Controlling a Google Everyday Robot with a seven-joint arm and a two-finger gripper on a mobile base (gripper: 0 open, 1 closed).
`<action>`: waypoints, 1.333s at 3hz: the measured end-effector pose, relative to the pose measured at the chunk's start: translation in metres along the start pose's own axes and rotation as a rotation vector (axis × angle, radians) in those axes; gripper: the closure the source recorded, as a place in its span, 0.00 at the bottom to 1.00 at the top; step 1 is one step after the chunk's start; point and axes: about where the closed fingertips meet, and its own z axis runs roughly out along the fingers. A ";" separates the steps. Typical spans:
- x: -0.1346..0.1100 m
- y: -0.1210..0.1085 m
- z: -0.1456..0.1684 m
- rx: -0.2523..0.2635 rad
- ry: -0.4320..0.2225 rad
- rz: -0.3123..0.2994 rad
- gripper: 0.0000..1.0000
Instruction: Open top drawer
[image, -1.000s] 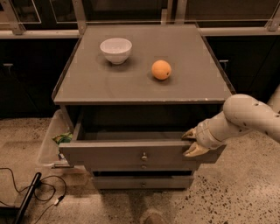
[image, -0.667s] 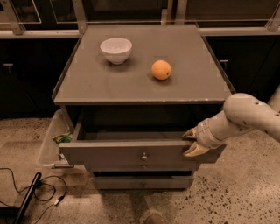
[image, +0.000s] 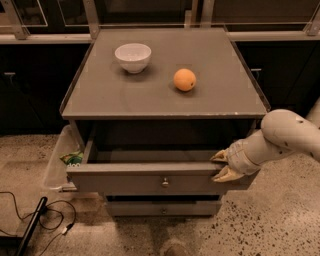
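The top drawer is a wide grey front with a small round metal knob at its centre. It stands pulled out from the grey cabinet, its inside dark. My gripper is at the right end of the drawer's top front edge, one finger above the edge and one in front of it. The white arm reaches in from the right. A narrower grey drawer front sits below, closed.
On the cabinet top stand a white bowl and an orange. A clear bin with a green packet hangs at the cabinet's left side. Black cables lie on the speckled floor at the left.
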 end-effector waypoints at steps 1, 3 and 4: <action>0.000 0.009 -0.003 -0.003 -0.002 0.000 1.00; 0.000 0.009 -0.003 -0.003 -0.002 0.000 0.58; 0.000 0.009 -0.003 -0.003 -0.002 0.000 0.36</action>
